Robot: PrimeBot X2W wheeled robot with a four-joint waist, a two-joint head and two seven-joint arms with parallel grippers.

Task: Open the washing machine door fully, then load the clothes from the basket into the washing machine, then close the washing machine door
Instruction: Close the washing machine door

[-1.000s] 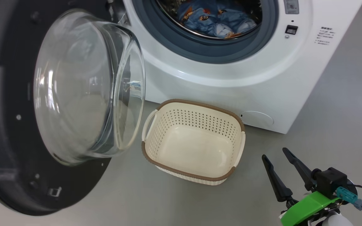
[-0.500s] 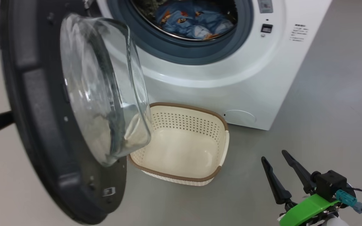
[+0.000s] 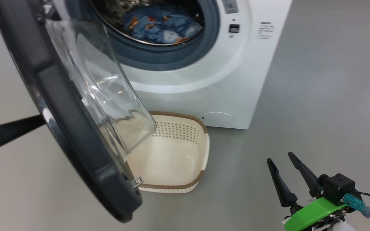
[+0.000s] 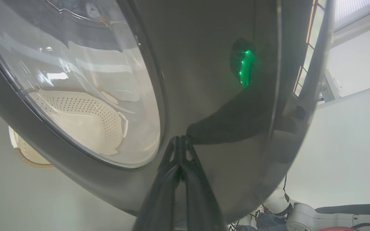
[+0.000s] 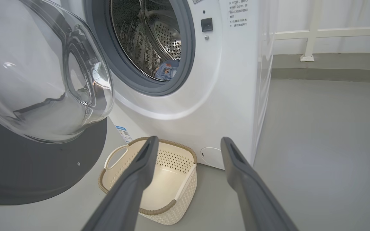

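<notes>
The washing machine door point(image 3: 59, 106) stands partly swung at the left, its clear glass bowl point(image 3: 108, 89) facing the white washing machine point(image 3: 236, 80). Blue printed clothes point(image 3: 162, 24) lie in the steel drum, also seen as clothes point(image 5: 167, 70) in the right wrist view. The cream basket point(image 3: 178, 160) sits empty on the floor below the opening, half behind the door. My left gripper point(image 3: 34, 123) is shut, its tips point(image 4: 180, 138) pressed on the door's black outer face point(image 4: 210, 80). My right gripper point(image 3: 280, 157) hangs open and empty at the lower right, away from the basket point(image 5: 185, 189).
Grey floor point(image 3: 316, 96) spreads right of the machine with free room. A round cap point(image 3: 218, 118) sits low on the machine's front. A white railing point(image 5: 313, 32) and wall stand beyond the machine. Part of my base point(image 4: 316, 215) shows behind the door.
The camera has turned, shifting the machine leftward in view. The door has swung round toward the opening. My left gripper's dark fingers have come into sight behind it. The right gripper has moved a little.
</notes>
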